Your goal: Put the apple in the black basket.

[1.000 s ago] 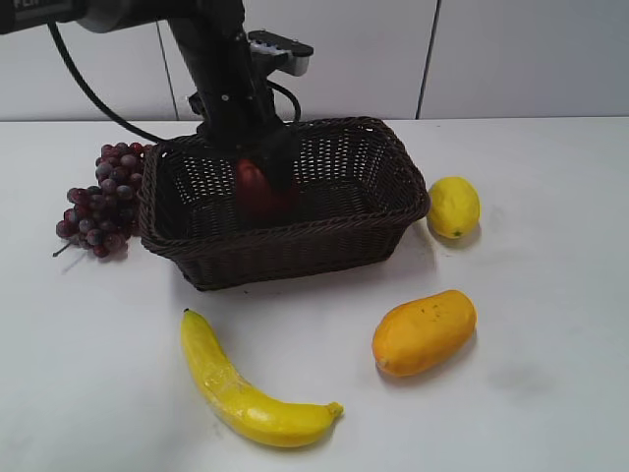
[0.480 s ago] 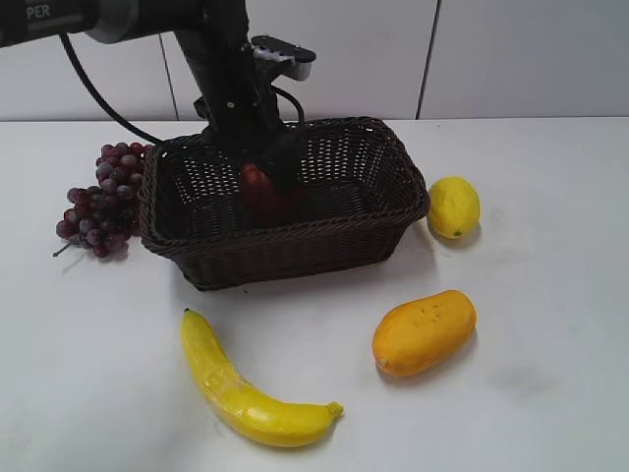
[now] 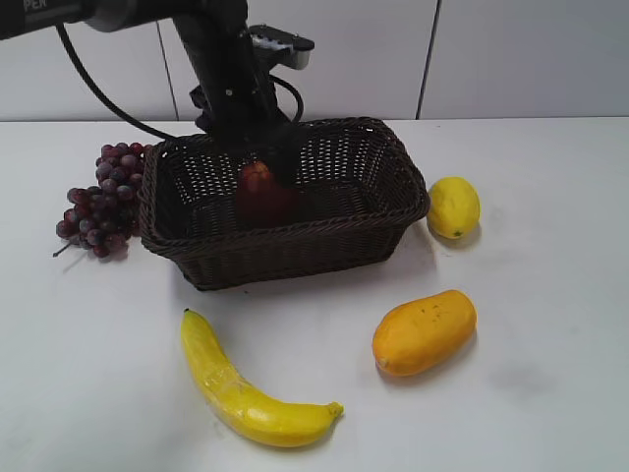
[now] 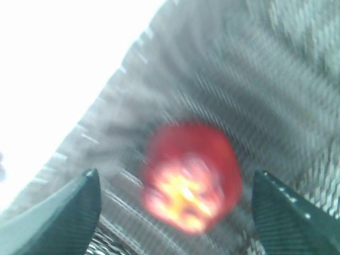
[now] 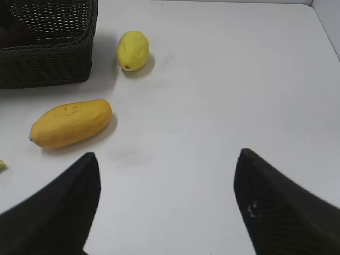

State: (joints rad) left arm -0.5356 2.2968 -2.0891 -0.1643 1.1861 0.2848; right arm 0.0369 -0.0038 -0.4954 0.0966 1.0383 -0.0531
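Apple (image 3: pixel 259 191): I see it lying inside the basket (image 3: pixel 393 211), upper centre of the exterior frame. Left gripper (image 4: pixel 175 199): above it, jaws spread wide, gripping nothing. Right gripper (image 5: pixel 167 204): wide open over bare table, empty. Mango (image 5: pixel 70 123) and lemon (image 5: pixel 133 50): upper left of the right wrist frame.

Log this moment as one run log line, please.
apple: inside black basket, released | left gripper: open above apple | right gripper: open, over bare table | phase: placement done
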